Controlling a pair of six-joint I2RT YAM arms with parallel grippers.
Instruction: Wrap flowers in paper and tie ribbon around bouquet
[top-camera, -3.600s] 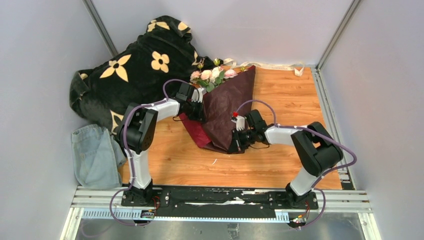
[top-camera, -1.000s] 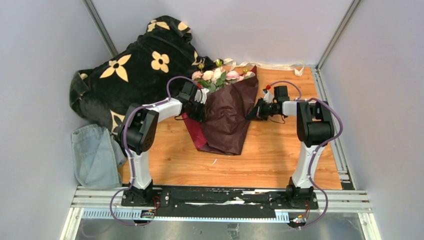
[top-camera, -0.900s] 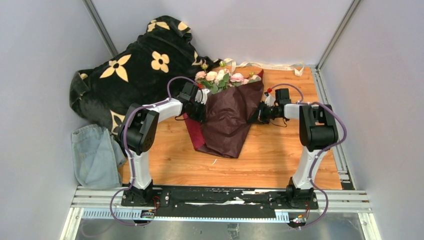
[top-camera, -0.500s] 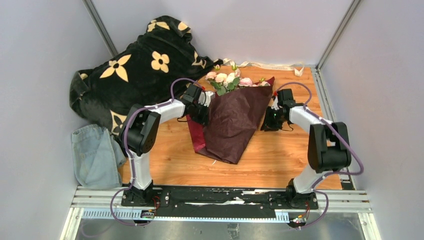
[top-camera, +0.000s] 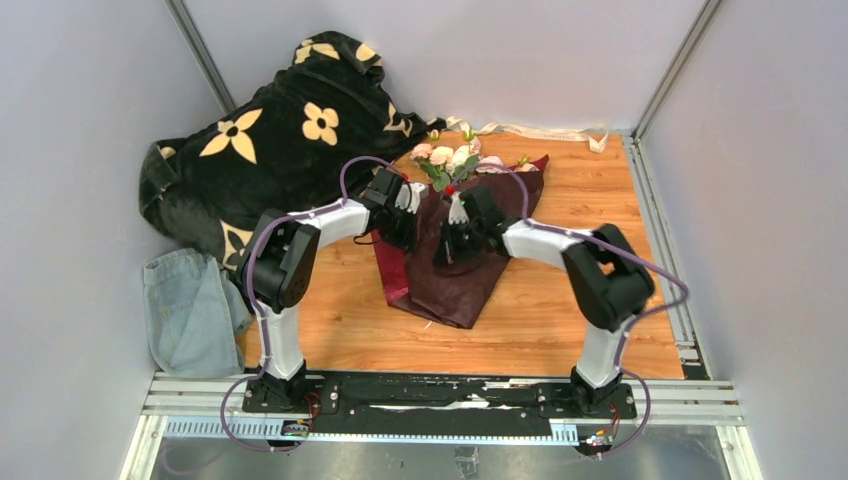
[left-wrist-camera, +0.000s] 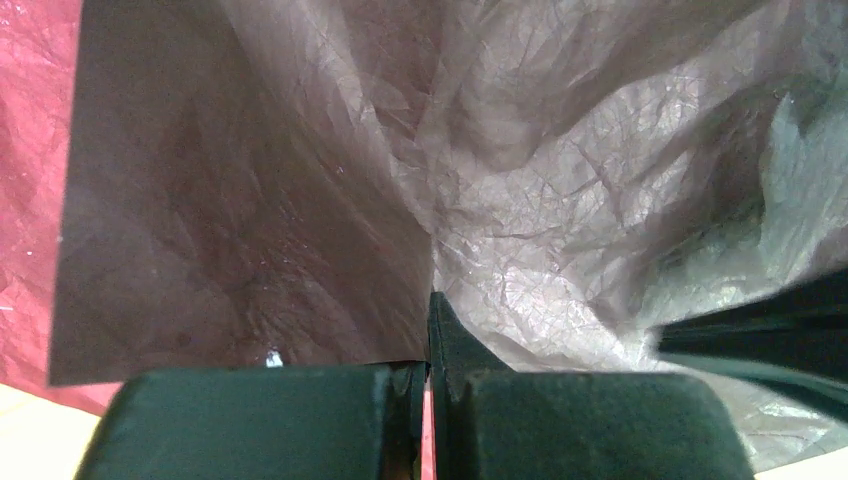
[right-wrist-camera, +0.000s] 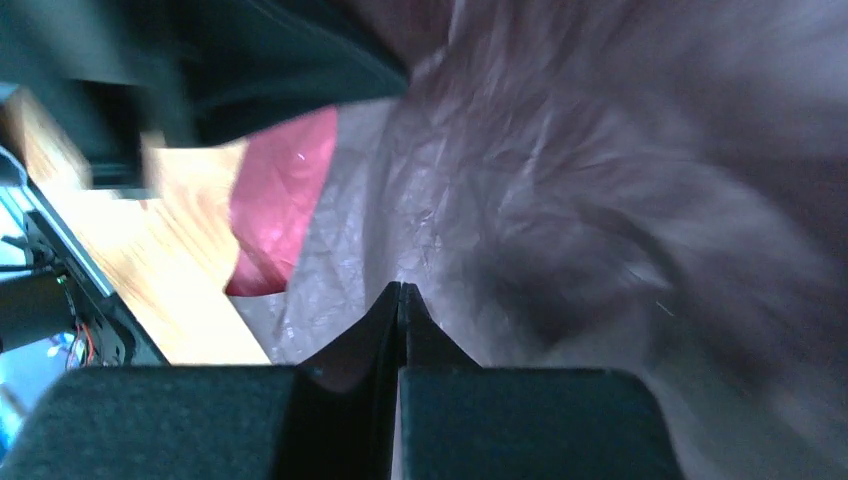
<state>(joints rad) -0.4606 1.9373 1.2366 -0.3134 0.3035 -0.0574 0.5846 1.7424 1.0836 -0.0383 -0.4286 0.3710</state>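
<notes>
Wrapping looks partly done: your left end effector (top-camera: 404, 224) pinches the left edge of the maroon paper (top-camera: 470, 278), your right end effector (top-camera: 447, 250), closed, sweeps over its middle, and the roses (top-camera: 447, 158) protrude toward the counter's (top-camera: 560, 330) far edge, where the ribbon (top-camera: 540, 131) lies untied.

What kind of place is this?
Probably a robot test cell, not a florist's: plain grey walls enclose a wooden table, with the left arm and right arm bolted to a metal rail.
</notes>
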